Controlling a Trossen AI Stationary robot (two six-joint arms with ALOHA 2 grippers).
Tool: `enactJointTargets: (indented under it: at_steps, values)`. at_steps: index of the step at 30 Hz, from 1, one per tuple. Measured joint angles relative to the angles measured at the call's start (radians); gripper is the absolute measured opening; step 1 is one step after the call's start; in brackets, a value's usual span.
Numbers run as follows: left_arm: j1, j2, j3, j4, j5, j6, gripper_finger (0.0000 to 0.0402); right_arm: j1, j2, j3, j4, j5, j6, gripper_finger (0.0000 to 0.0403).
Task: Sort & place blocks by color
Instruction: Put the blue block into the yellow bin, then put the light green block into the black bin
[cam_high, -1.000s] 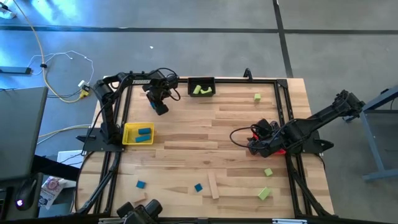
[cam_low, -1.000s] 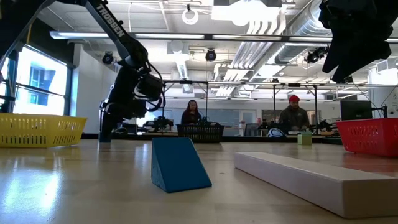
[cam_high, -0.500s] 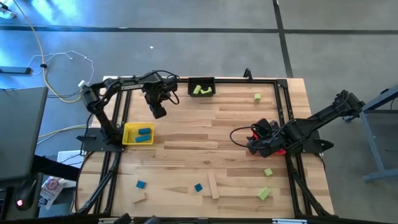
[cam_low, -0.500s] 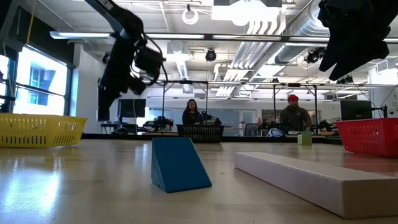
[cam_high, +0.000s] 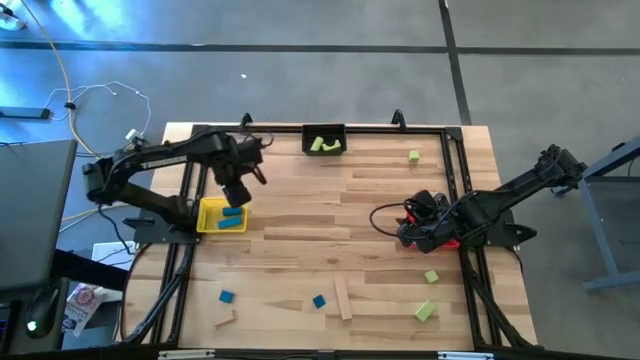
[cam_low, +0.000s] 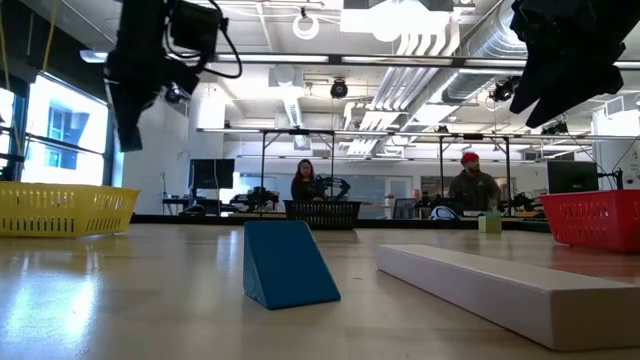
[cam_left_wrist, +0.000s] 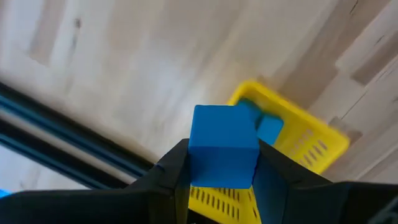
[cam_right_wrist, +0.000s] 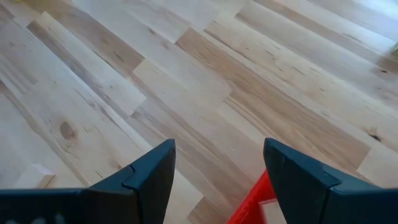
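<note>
My left gripper hangs above the far edge of the yellow bin, shut on a blue cube. The left wrist view shows the yellow bin below the cube with blue blocks inside. My right gripper waits open above the table's right side, beside the red bin. Loose blocks lie flat on the table: green ones on the right, blue ones and a plain wooden bar near the front edge. My left gripper pinches the blue cube between its two fingers, which press on two opposite side faces. The cube is lifted clear, above the yellow bin and the table.
A black bin with green blocks stands at the far edge. A green block lies far right, another near right. A blue block and a small wooden piece lie near left. People sit in the room behind the table.
My left arm has swung from the far edge beside the black bin toward the table's left and near side, ending over the yellow bin. My right arm has kept still.
</note>
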Motion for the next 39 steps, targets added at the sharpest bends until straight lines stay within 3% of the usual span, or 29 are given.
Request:
enactJointTargets:
  at_steps: [9, 15, 22, 28, 33, 39]
  values:
    - [-0.096, -0.098, -0.184, -0.009, 0.112, -0.187, 0.0107, 0.0, 0.0, 0.0, 0.009, 0.046, 0.0, 0.0231]
    - [-0.127, -0.099, -0.267, -0.045, 0.119, -0.315, 0.0111, 0.0, 0.0, 0.0, 0.009, 0.048, 0.0, 0.0231]
    - [-0.136, -0.097, -0.277, -0.019, 0.101, -0.395, 0.0115, 0.0, 0.0, 0.0, 0.008, 0.049, 0.0, 0.0231]
    - [-0.133, -0.097, -0.277, -0.009, 0.093, -0.541, 0.0136, -0.008, 0.0, 0.0, 0.008, 0.115, -0.002, 0.0231]
    - [-0.133, -0.097, -0.277, -0.003, 0.093, -0.62, 0.0149, -0.082, 0.0, 0.0, 0.008, 0.126, -0.071, 0.0231]
    - [-0.133, -0.097, -0.277, 0.004, 0.093, -0.601, 0.0162, -0.2, 0.0, 0.0, 0.008, 0.124, -0.195, 0.0231]
